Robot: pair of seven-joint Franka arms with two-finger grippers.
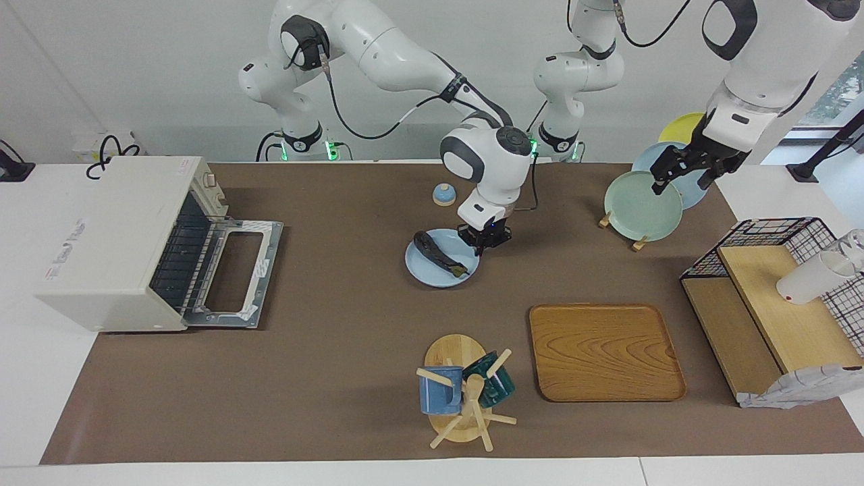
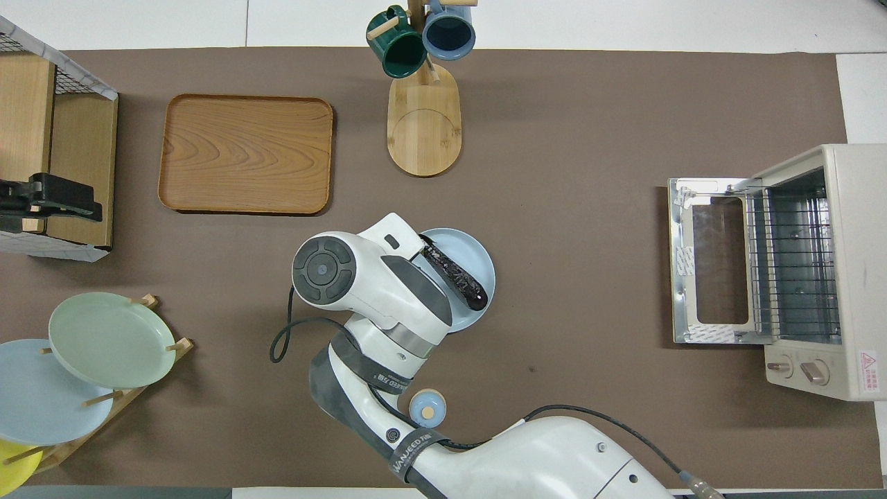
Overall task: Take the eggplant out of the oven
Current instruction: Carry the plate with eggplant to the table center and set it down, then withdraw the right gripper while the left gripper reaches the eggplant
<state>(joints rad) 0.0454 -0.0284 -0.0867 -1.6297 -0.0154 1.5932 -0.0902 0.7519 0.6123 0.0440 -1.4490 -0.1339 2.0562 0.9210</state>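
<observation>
Oven (image 1: 128, 243): door down, rack bare.
Eggplant (image 1: 440, 253): out, lying on the blue plate (image 1: 425, 270) mid-table.
Right gripper (image 1: 483, 240): at plate's rim; grip can't be told.
Left gripper (image 1: 682, 174): open, waiting by the wooden shelf (image 1: 638, 243).
Right: probably just letting go.

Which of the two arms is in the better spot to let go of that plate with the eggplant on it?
The right one. Its hand is down at the rim of the blue plate carrying the eggplant. The left hand waits up by the wooden shelf.
</observation>
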